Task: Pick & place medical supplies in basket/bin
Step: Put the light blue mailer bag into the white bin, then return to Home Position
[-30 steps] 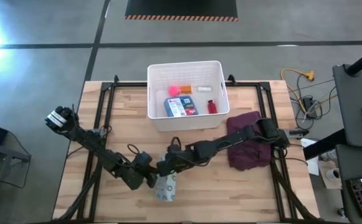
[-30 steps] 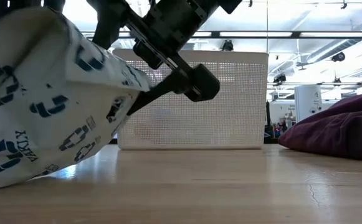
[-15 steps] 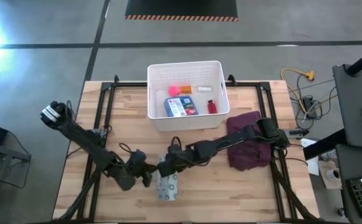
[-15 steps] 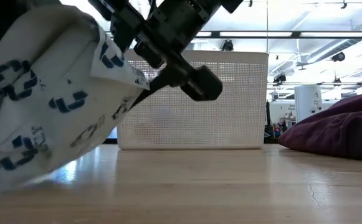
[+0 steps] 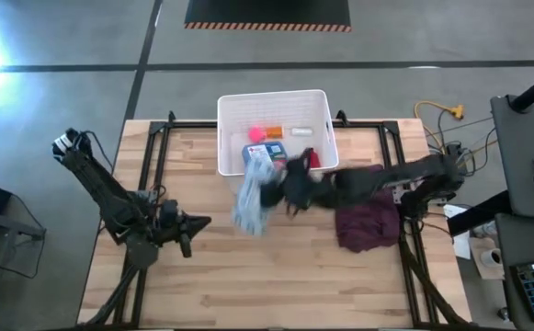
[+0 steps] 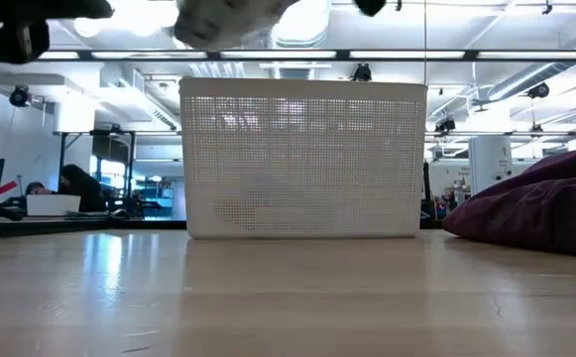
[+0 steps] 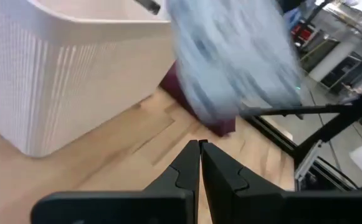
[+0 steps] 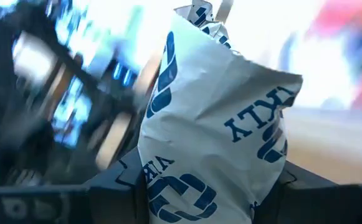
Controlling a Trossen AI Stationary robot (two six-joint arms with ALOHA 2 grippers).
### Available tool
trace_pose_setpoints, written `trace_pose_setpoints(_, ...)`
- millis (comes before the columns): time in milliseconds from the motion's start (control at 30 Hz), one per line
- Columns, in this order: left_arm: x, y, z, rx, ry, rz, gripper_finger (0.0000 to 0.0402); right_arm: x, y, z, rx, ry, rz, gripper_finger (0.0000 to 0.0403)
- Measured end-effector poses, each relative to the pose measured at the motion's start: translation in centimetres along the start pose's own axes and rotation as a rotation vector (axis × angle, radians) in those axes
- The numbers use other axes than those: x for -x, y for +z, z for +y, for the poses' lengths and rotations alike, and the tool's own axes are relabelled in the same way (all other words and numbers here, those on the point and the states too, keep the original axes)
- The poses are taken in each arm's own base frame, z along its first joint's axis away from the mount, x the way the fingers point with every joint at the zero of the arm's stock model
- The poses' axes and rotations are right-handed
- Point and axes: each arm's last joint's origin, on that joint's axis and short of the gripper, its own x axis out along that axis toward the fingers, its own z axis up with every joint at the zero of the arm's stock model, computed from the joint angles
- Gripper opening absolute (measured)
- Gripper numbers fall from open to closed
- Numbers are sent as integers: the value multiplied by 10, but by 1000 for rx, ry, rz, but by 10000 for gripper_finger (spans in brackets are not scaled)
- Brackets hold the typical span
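right tool [image 5: 280, 187]: up in the air just in front of the basket, partly closed on the white bag.
white bag [image 5: 253, 191]: white with blue marks, hanging from the right tool above the counter, at the front wall of the basket and not inside it. in the right wrist view the bag [image 8: 215, 134] sits between the two dark fingers and looks crumpled.
left tool [image 5: 200, 222]: high over the left part of the counter, well apart from the bag and the basket. in the left wrist view its two fingers [image 7: 190, 165] are pressed together with nothing between them.
basket [image 5: 319, 99]: big white bin with tiny holes in its sides, standing at the far middle of the counter [image 5: 294, 276].
in the basket: a blue and white pouch [image 5: 274, 156], a red thing [image 5: 313, 158], a pink thing [image 5: 255, 133], a small orange bit [image 5: 272, 134] and a small white thing [image 5: 301, 132].
dark red cloth [image 5: 369, 221]: lying on the right side of the counter, near the basket, under the right arm.
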Motion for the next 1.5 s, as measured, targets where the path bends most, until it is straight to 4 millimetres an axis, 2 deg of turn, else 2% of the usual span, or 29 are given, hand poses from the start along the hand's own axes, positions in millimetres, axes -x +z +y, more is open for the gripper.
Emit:
trace_pose_setpoints(133,2,5,-2,-37,-21,-13,0,10,61,-16,33,-34,-122,164)
trace_pose_setpoints(300,4,11,-3,-29,-42,-18,0,-8,123,-49,94,-136,-186,192)
trace_pose_setpoints(400,2,17,-2,-1,-62,16,0,-28,148,-71,73,-131,-91,228)
trace_pose_setpoints(500,-4,20,0,-6,-51,27,0,-51,159,-92,48,-115,67,260)
trace_pose_setpoints(567,-10,24,1,-21,-41,20,0,-65,163,-103,26,-112,133,275)
trace_pose_setpoints(633,-16,29,0,-31,-48,19,0,-70,167,-109,11,-113,151,286)
trace_pose_setpoints(767,-27,42,-6,-74,-129,1,0,-63,172,-108,48,-119,107,303)
trace_pose_setpoints(933,-38,56,-7,-92,-169,-48,0,-24,173,-96,105,-141,29,314)
trace_pose_setpoints(1133,-50,65,-2,-79,-206,-21,0,16,158,-89,206,-217,30,315)
trace_pose_setpoints(1300,-64,83,5,-58,-306,-14,0,52,139,-74,404,-99,66,311)
trace_pose_setpoints(1500,-71,99,15,-35,-327,-49,0,106,99,-65,574,97,78,299)
